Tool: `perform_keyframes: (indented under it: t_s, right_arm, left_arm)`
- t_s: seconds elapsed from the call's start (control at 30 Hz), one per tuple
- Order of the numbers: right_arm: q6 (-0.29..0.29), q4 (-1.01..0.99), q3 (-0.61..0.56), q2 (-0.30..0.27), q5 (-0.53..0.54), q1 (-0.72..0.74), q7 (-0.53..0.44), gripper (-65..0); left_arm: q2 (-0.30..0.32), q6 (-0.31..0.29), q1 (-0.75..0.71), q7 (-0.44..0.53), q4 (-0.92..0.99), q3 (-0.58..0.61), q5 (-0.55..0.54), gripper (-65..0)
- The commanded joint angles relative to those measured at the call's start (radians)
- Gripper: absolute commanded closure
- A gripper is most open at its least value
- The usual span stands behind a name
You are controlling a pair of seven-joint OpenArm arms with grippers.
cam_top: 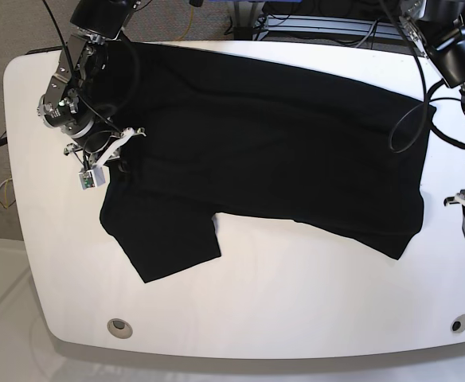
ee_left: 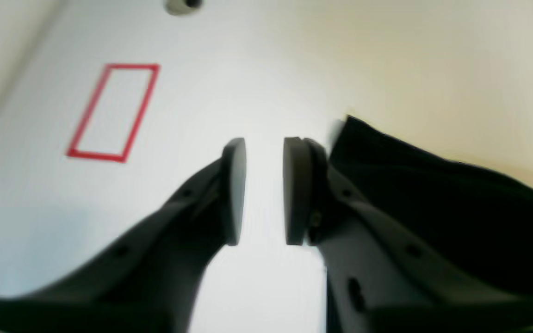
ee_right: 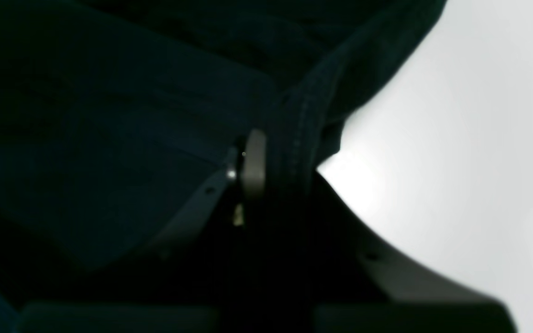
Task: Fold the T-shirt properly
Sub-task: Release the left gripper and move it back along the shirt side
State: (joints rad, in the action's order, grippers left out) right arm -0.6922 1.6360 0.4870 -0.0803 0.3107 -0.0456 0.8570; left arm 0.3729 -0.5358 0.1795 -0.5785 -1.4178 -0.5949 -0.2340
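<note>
Garment: large plain black short-sleeved cloth T-shirt [cam_top: 264, 151], spread across the far half of the white rounded bench [cam_top: 296, 310], 1 sleeve lying toward the near-left, hem edge near the bench's right side.
Right gripper [ee_right: 271, 166]: fingers pinched tight on a stitched edge of the T-shirt, at the shoulder end on the base view's left.
Left gripper [ee_left: 264, 189]: fingers parted by a narrow gap, nothing between them, just beside the T-shirt's edge but off it.
Marking: red tape rectangle [ee_left: 114, 112] on the bench, clear of the cloth.
Risk 1: a 1-sided lift would likely drag the cloth askew and bunch it.
Risk 2: the narrow gap may miss or only graze the hem, so the corner could slip.
Risk 3: existing wrinkles may get locked into the fold.
</note>
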Motion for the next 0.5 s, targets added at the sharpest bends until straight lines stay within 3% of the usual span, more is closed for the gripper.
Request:
perform_keyframes:
  t_s: [0.0,0.13,0.23,0.47]
  right_arm:
    - [-0.006,0.019,0.002,-0.009,0.014,0.016,-0.023,0.0]
    - [-0.006,0.019,0.002,-0.009,0.014,0.016,-0.023,0.0]
    - [-0.006,0.019,0.002,-0.009,0.014,0.016,-0.023,0.0]
    - [-0.006,0.019,0.002,-0.009,0.014,0.016,-0.023,0.0]
  left_arm:
    - [0.018,-0.004,0.039,0.025,0.021,0.030,0.005,-22.6]
    - [0.019,-0.004,0.070,0.036,0.093,0.046,0.003,-38.9]
    - [0.021,-0.004,0.085,0.078,0.145,0.049,0.005,-47.0]
    - [0.024,-0.008,0.127,0.153,0.283,0.051,0.005,-45.4]
